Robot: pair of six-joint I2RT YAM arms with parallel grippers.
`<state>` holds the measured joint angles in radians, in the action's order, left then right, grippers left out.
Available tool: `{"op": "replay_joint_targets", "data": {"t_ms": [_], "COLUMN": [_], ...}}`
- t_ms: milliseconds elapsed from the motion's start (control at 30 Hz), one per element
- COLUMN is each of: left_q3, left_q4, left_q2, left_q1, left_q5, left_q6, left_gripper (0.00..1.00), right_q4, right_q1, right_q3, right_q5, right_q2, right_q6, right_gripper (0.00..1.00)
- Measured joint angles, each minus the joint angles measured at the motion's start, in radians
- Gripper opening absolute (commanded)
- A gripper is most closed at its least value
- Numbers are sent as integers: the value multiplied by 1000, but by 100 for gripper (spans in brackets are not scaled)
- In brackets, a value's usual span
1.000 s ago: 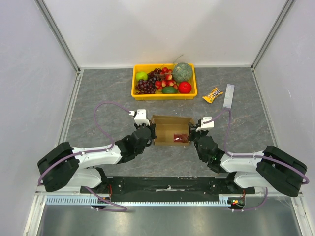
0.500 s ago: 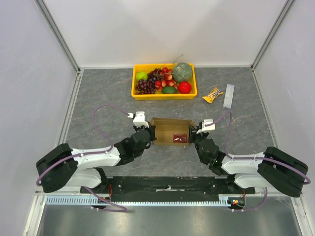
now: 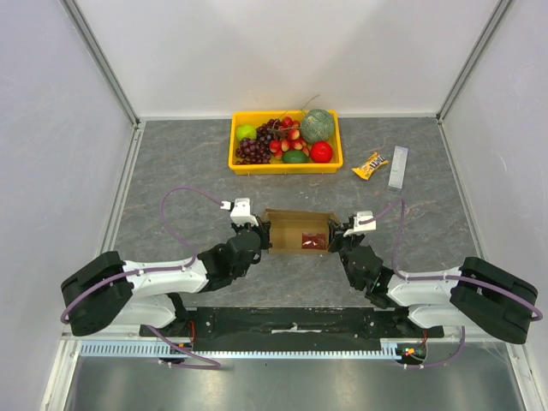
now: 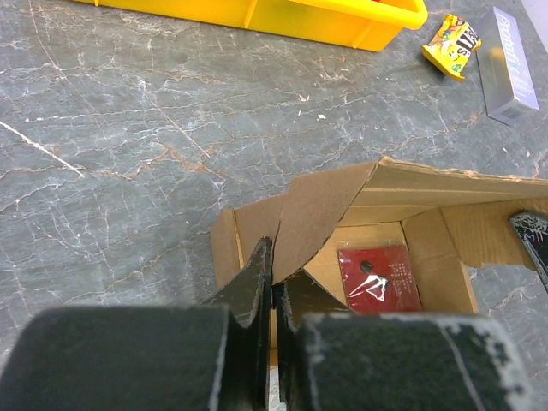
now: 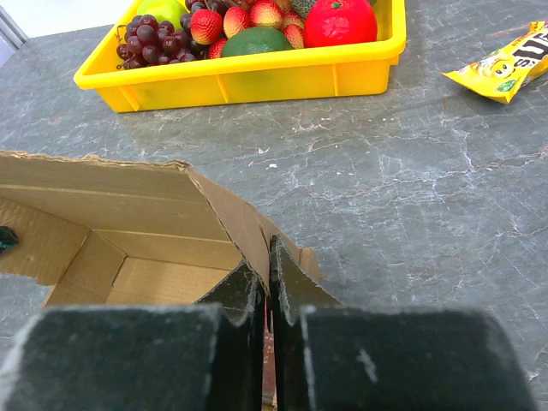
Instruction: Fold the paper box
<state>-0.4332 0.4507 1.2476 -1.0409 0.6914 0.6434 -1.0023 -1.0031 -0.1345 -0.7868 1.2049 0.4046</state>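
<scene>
Left pincer [image 4: 274,261], right pincer [image 5: 267,257] pinch one paper box [image 4: 419,184] (one packet [image 4: 377,278] inside, seemingly).

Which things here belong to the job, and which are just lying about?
Job: paper box; left pincer and right pincer, each pinching an end flap.
Lying about: yellow fruit tray; yellow candy bag; grey bar; red packet inside the box.

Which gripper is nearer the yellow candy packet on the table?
Right. The right gripper grips the brown cardboard box at the end toward the yellow candy packet; the left gripper grips its opposite end.
</scene>
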Motion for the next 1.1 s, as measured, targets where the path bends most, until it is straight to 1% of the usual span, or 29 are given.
{"op": "replay_joint_targets", "data": {"t_ms": [267, 533, 667, 933, 1100], "left_q3": [27, 40, 42, 42, 42], "left_q4": [-1, -4, -8, -27, -39], "left_q2": [-28, -38, -38, -38, -37], "left_q1": [-23, -38, -48, -71, -83], "left_q5": [15, 33, 43, 68, 81], "left_q6": [29, 51, 63, 76, 84], "left_gripper": [2, 2, 2, 2, 2], "right_q4": [-8, -13, -10, 23, 52], "right_q1": [-23, -48, -56, -75, -90], "right_q3": [8, 17, 22, 31, 45], "right_q5": [-14, -35, -40, -43, -47], "right_q2": [0, 0, -7, -24, -42], "right_q6": [10, 21, 27, 53, 75], "right_gripper": [5, 7, 11, 15, 23]}}
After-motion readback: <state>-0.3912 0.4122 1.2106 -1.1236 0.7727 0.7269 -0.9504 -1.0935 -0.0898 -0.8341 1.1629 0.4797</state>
